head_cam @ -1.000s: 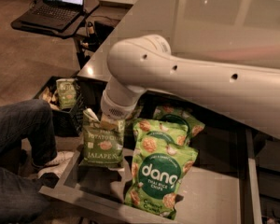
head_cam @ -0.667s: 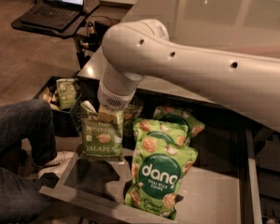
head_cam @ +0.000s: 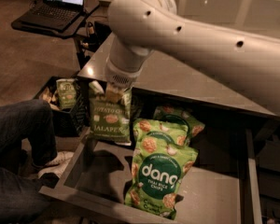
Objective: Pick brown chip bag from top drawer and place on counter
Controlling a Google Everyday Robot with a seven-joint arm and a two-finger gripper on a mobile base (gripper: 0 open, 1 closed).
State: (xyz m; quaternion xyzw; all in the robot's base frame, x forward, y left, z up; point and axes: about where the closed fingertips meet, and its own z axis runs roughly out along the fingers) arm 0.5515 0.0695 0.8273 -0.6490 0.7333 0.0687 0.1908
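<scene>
My gripper (head_cam: 113, 91) is clamped on the top of the chip bag (head_cam: 109, 120), which hangs below the jaws, over the open drawer (head_cam: 100, 169). Setting it on the counter (head_cam: 177, 80) is left to do.

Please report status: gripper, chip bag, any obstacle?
Gripper shut on chip bag top. Bag hangs over drawer, left end, not yet on counter. Dang bags beside it in drawer.

We see a thick, smooth arm (head_cam: 210, 50) in off-white plastic, its rounded links dotted with small dark recessed holes (head_cam: 178, 28). A ribbed grey collar (head_cam: 119, 77) rings the wrist. The pale end effector (head_cam: 113, 91) sits just under that collar, at seven o'clock from the bulbous joint (head_cam: 140, 8).
</scene>
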